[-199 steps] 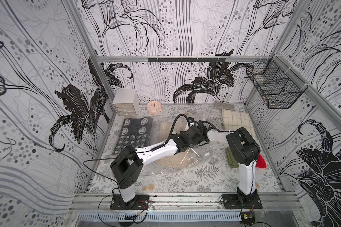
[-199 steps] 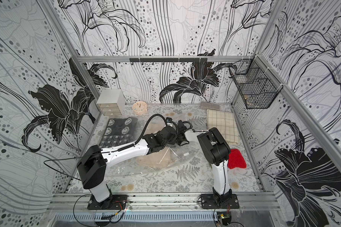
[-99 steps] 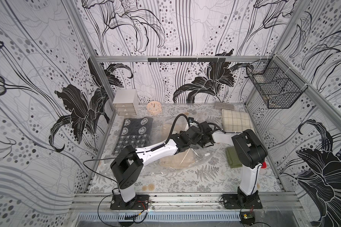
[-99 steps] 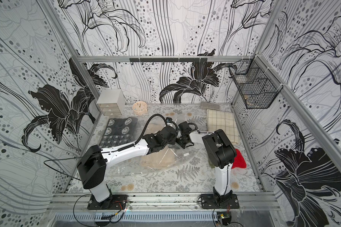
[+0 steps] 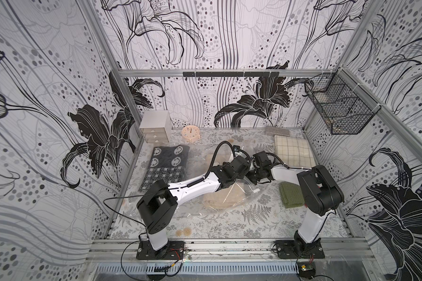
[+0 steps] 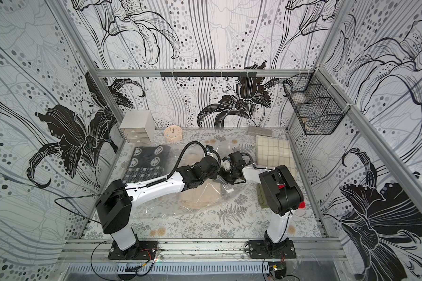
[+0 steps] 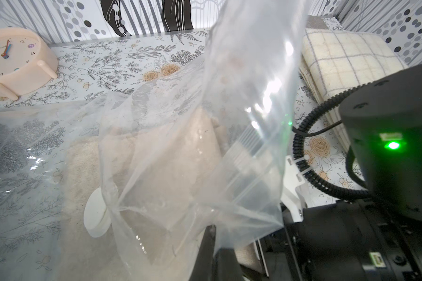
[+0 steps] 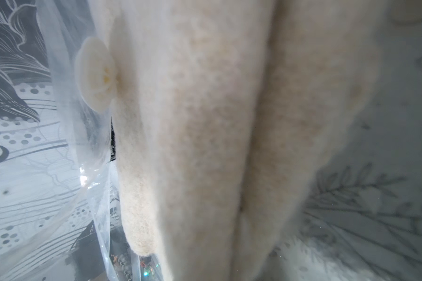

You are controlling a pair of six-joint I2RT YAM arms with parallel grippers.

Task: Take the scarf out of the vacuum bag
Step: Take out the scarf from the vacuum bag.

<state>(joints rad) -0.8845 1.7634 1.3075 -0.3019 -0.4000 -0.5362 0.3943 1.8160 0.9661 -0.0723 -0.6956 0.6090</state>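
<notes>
One vacuum bag [image 5: 246,192] is lying mid-table [image 5: 229,226] with one cream scarf [image 5: 223,199] sitting inside it, against the bag's single round valve disc [image 7: 96,214]. Two arms are meeting over the bag's mouth. The left pincer [image 7: 216,240] is pinching the clear film and holding it up. The right pincer [image 5: 253,177] is closed narrow at the mouth, its wrist view filled by the scarf, though I cannot tell what it is gripping. Around them are lying one clock [image 5: 191,133], one three-drawer unit [image 5: 155,126], one dark patterned cloth [image 5: 167,167], one checked cloth [image 5: 292,150], one green cloth [image 5: 290,198] and one red thing [image 6: 301,205]. Compared with a second ago, the right arm's elbow is sitting further out, now covering most of the red thing and baring the green cloth; the left arm is staying put.
</notes>
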